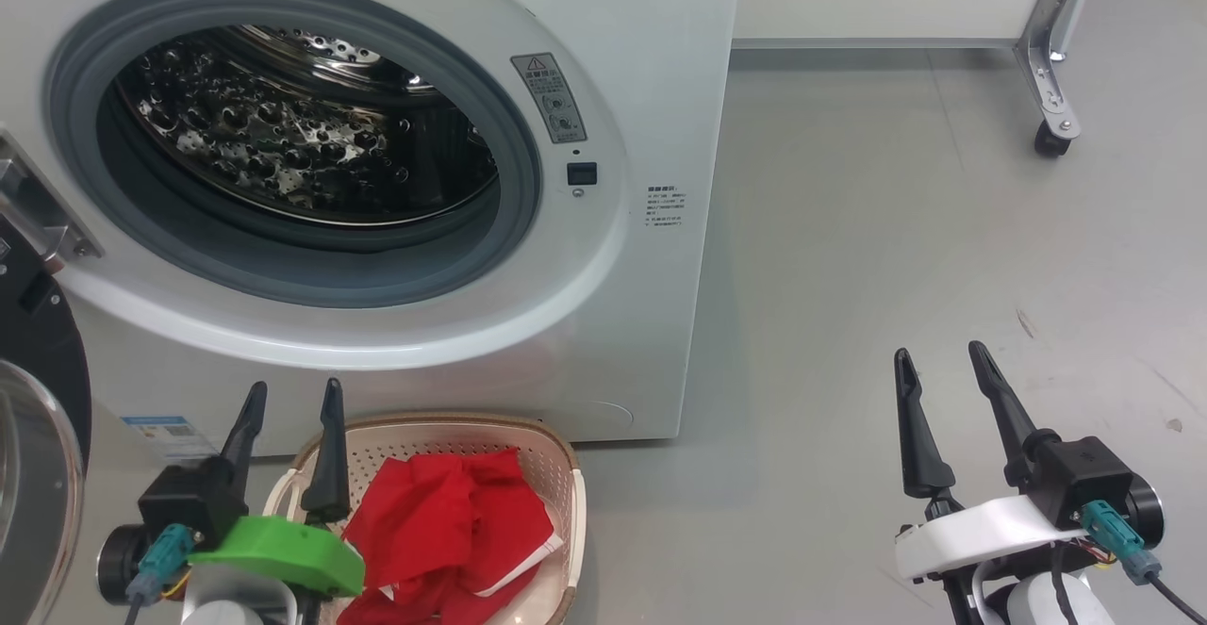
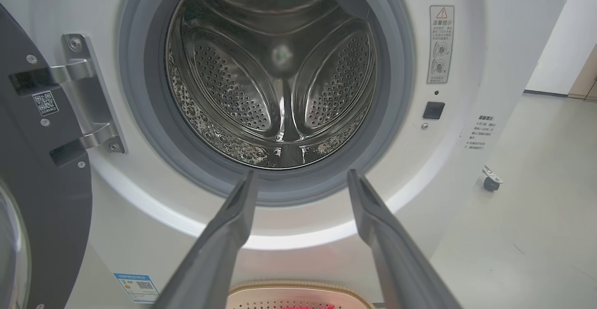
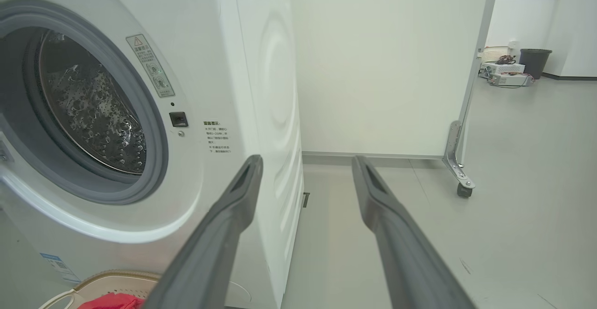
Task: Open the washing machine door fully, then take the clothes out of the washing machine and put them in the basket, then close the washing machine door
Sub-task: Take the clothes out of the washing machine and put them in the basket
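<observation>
red clothes [image 1: 443, 521] lie in the basket [image 1: 569, 474]; washing machine door [image 1: 52, 361] stands open.

This is looking like a test lab: a big white front-loading washing machine [image 1: 651, 59] is standing on bare grey floor [image 1: 877, 229] near a white wheeled partition panel [image 3: 387, 66], cabled white electronics boxes [image 3: 506, 71] lying by the far wall
</observation>
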Controlling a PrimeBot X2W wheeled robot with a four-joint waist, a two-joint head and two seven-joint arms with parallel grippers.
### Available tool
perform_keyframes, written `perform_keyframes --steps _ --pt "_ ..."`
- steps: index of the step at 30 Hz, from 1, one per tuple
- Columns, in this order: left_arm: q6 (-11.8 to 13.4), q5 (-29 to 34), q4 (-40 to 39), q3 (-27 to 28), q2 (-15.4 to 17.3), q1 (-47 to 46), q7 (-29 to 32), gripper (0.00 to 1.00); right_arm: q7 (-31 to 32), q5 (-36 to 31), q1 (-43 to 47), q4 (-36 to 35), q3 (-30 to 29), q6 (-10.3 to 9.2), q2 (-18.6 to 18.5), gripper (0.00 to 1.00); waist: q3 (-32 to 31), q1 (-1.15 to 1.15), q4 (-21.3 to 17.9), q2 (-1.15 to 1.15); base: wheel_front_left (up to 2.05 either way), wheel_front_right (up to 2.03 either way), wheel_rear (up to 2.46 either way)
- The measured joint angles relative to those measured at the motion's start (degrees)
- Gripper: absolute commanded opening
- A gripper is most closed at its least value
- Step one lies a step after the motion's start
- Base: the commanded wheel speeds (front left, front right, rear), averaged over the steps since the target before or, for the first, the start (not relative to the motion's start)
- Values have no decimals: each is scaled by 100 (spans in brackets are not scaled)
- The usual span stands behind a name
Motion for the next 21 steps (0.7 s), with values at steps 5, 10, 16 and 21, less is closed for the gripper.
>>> perform_keyframes --steps 5,10,16,21 --pt "0 141 -204 -87 0 247 0 100 0 0 7 -27 31 7 1 100 -36 0 6 0 0 0 0" --pt "0 151 -392 -101 0 333 0 100 0 0 24 -73 31 8 4 100 -37 0 4 0 0 0 0" --pt "0 190 -548 -100 0 419 0 100 0 0 43 -89 41 8 8 100 -9 0 -12 0 0 0 0" --pt "0 196 -638 -98 0 452 0 100 0 0 69 -111 48 9 14 100 17 0 -27 0 0 0 0"
